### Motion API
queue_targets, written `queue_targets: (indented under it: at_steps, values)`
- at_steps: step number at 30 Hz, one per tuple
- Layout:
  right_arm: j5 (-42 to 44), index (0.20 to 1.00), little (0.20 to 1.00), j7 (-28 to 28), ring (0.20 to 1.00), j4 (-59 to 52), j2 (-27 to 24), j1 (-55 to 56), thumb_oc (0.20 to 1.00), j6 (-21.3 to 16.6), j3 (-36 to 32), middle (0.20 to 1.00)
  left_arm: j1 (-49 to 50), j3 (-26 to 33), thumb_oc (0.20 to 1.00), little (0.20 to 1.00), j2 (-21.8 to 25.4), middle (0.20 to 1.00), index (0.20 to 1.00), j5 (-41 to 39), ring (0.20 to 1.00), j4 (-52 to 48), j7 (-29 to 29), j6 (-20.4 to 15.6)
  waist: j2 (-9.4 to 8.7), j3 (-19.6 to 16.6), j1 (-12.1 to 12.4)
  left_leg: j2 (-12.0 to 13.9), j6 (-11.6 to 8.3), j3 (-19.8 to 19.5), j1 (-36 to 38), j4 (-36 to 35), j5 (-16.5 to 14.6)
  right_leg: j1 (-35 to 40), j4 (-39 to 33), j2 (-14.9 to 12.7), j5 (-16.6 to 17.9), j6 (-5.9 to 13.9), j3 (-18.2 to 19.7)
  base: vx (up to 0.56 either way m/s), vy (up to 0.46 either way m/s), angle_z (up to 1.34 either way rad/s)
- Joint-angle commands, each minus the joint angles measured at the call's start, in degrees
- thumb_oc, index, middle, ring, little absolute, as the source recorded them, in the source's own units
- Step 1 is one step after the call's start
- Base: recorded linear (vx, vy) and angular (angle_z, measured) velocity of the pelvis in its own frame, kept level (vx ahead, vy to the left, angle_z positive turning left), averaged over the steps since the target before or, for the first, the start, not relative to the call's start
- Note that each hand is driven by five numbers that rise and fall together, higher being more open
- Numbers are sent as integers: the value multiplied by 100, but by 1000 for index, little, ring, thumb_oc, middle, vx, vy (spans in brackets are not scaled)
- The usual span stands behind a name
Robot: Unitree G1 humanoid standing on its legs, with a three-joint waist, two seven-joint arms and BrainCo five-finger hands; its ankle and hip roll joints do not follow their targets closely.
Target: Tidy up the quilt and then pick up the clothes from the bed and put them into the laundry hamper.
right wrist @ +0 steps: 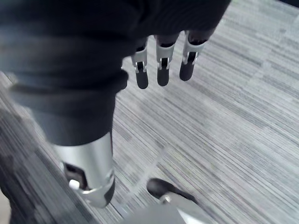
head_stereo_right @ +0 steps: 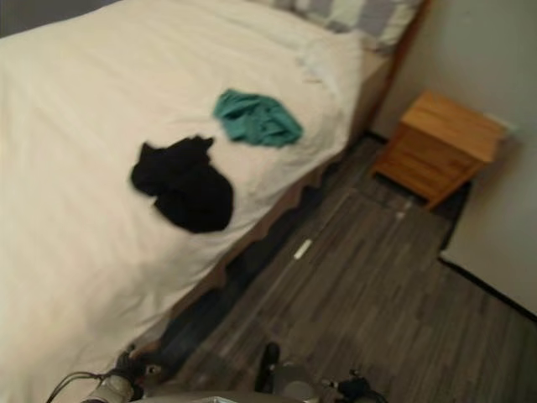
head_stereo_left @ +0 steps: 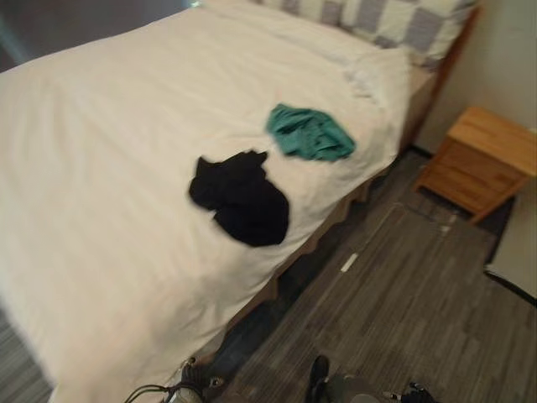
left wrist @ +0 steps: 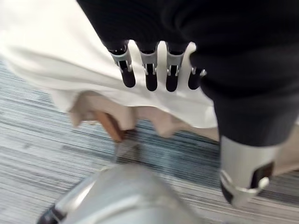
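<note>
Seen from the head camera, we are looking down at a wide bed covered by a smooth off-white quilt [head_stereo_left: 126,151], which is lying flat and draping over the near edge of the bed. A crumpled black garment [head_stereo_left: 242,198] is resting on the quilt close to that edge. A crumpled teal-green garment [head_stereo_left: 310,133] is lying just beyond it, nearer the head of the bed; the two pieces are sitting near each other without touching. A grey-and-cream checked pillow [head_stereo_left: 394,21] is lying at the head of the bed. A small light-wood bedside cabinet [head_stereo_left: 480,159] is standing on the grey striped plank floor [head_stereo_left: 403,294] beside the bed, apart from it. A small white strip [head_stereo_left: 349,263] is lying on the floor near the bed's side.

In the left wrist view, we are seeing our left hand [left wrist: 154,70] hanging with its silver, dark-tipped fingers [left wrist: 151,74] straight and relaxed, holding nothing; past them the hem of the quilt [left wrist: 93,79] is hanging above the floor, with a brown bed leg showing beneath it.

In the right wrist view, we are seeing our right hand [right wrist: 161,65] likewise released, its fingers [right wrist: 163,70] pointing straight down over the bare striped floor and its thumb [right wrist: 91,177] standing apart from them, with nothing in its grasp.

Both garments are lying on the bed, and neither hand is touching them.
</note>
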Motion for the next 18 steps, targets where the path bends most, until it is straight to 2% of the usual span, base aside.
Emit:
queue_targets:
  at_steps: [1, 2, 3, 4, 5, 6, 7, 8, 9, 10, 11, 12, 13, 14, 15, 16, 17, 18]
  values:
    - [-848, 1000, 1000, -25, 1000, -415, -231, -347, 1000, -148, 219, 1000, -458, -104, 1000, 1000, -178, 1000, 1000, -477, 1000, 126, 246, -196, 151, 791, 436, -248, 440, 429, 15, -1594, -219, 580, -591, -81, -427, 956, 561, 586, 364, -223]
    - [-888, 1000, 1000, -26, 1000, -415, -245, -409, 1000, -157, 278, 1000, -455, -99, 1000, 1000, -205, 1000, 1000, -503, 1000, 141, 303, -225, 208, 775, 545, -372, 402, 236, 42, -2375, -206, 698, -665, -56, -451, 1022, 861, 506, 371, -207]
    - [-1010, 1000, 1000, -45, 1000, -454, -278, -422, 1000, -156, 323, 1000, -470, -122, 1000, 1000, -212, 1000, 1000, -440, 1000, 155, 331, -203, 267, 746, 678, -427, 325, -135, 48, -3171, 75, 848, -744, -21, -508, 1059, 1181, 482, 319, -208]
    - [-1061, 1000, 1000, -57, 1000, -434, -285, -399, 1000, -139, 352, 1000, -478, -162, 1000, 1000, -204, 1000, 1000, -353, 1000, 161, 357, -158, 300, 717, 722, -448, 311, -373, 48, -3538, 216, 880, -569, -24, -558, 1037, 1351, 450, 242, -189]
    - [-1053, 1000, 1000, -52, 1000, -429, -276, -369, 1000, -172, 332, 1000, -526, -205, 1000, 1000, -198, 1000, 1000, -303, 1000, 155, 340, -179, 268, 699, 719, -566, 346, -472, 65, -3429, 161, 919, -339, 3, -722, 1023, 1486, 402, 192, -213]
    - [-1099, 1000, 1000, 18, 1000, -383, -232, -330, 1000, -195, 306, 1000, -522, -254, 1000, 1000, -162, 1000, 1000, -214, 1000, 206, 280, -197, 274, 647, 619, -575, 407, -413, 192, -3518, 100, 897, -44, 66, -878, 995, 1631, 438, 265, -159]
    - [-1169, 1000, 1000, 20, 1000, -346, -213, -271, 1000, -165, 254, 1000, -531, -319, 1000, 1000, -147, 1000, 1000, -73, 1000, 194, 280, -166, 253, 628, 571, -691, 554, -318, 406, -3438, -75, 851, 502, 61, -968, 1058, 1665, 297, 208, -121]
    - [-1169, 1000, 1000, 20, 1000, -347, -213, -272, 1000, -164, 252, 1000, -534, -320, 1000, 1000, -148, 1000, 1000, -72, 1000, 194, 280, -166, 256, 619, 577, -685, 555, -314, 394, -3450, -57, 833, 499, 65, -954, 1060, 1671, 378, 328, -62]
    - [-1215, 1000, 1000, 38, 1000, -350, -206, -386, 1000, -78, 162, 1000, -675, -335, 1000, 1000, -91, 1000, 1000, -14, 1000, 207, 271, -106, 287, 705, 443, -669, 686, 138, 659, -3423, -252, 250, 1886, -319, -418, 1357, 1297, 216, 204, -70]
    - [-1215, 1000, 1000, 39, 1000, -351, -207, -388, 1000, -77, 160, 1000, -679, -335, 1000, 1000, -91, 1000, 1000, -14, 1000, 208, 270, -106, 293, 690, 446, -662, 686, 139, 643, -3439, -230, 231, 1874, -312, -397, 1357, 1299, 349, 293, -117]
    - [-1176, 1000, 1000, 10, 1000, -393, -195, -386, 1000, -54, 90, 1000, -736, -433, 1000, 1000, -1, 1000, 1000, 147, 1000, 205, 249, -71, 348, 713, 290, -596, 716, 304, 894, -3577, -250, -107, 2378, -379, -117, 1422, 1225, 453, 283, -146]
    - [-967, 1000, 1000, -51, 1000, -426, -178, -371, 1000, -124, -85, 1000, -810, -620, 1000, 1000, 119, 1000, 1000, 414, 1000, 140, 216, -113, 520, 695, -54, -545, 787, 357, 1376, -3965, -308, -655, 2596, -43, -90, 1373, 1275, 639, 331, -106]
    - [-873, 1000, 1000, -50, 1000, -429, -164, -306, 1000, -134, -136, 1000, -870, -690, 1000, 1000, 148, 1000, 1000, 493, 1000, 100, 182, -142, 530, 675, -213, -612, 797, 314, 1612, -4131, -355, -878, 2347, 229, -199, 1339, 1335, 532, 236, -40]
    - [-871, 1000, 1000, -50, 1000, -432, -167, -297, 1000, -134, -132, 1000, -863, -689, 1000, 1000, 146, 1000, 1000, 494, 1000, 99, 180, -143, 532, 692, -219, -605, 794, 309, 1675, -4166, -377, -843, 2378, 232, -256, 1334, 1327, 553, 58, 27]
    - [-755, 1000, 1000, -53, 1000, -400, -150, -181, 1000, -145, -205, 1000, -1034, -795, 1000, 1000, 147, 1000, 1000, 550, 1000, 31, 124, -167, 474, 621, -485, -781, 778, 177, 2064, -4484, -535, -1129, 1451, 408, -182, 1359, 1211, 388, 7, 41]
    - [-754, 1000, 1000, -53, 1000, -402, -154, -175, 1000, -144, -204, 1000, -1030, -796, 1000, 1000, 143, 1000, 1000, 550, 1000, 31, 123, -168, 501, 635, -510, -750, 774, 148, 2107, -4513, -546, -1078, 1427, 425, -198, 1356, 1174, 796, -21, 74]
    - [-785, 1000, 1000, -48, 1000, -406, -157, -140, 1000, -115, -228, 1000, -1079, -802, 1000, 1000, 126, 1000, 1000, 639, 1000, 38, 105, -185, 478, 535, -661, -735, 673, 240, 2554, -4715, -807, -1355, 159, -22, 122, 1364, 265, 467, -35, 76]
    - [-786, 1000, 1000, -48, 1000, -407, -162, -136, 1000, -114, -228, 1000, -1077, -801, 1000, 1000, 119, 1000, 1000, 642, 1000, 39, 104, -186, 530, 542, -681, -675, 661, 223, 2580, -4728, -833, -1297, 100, 26, 130, 1360, 217, 777, -44, 85]
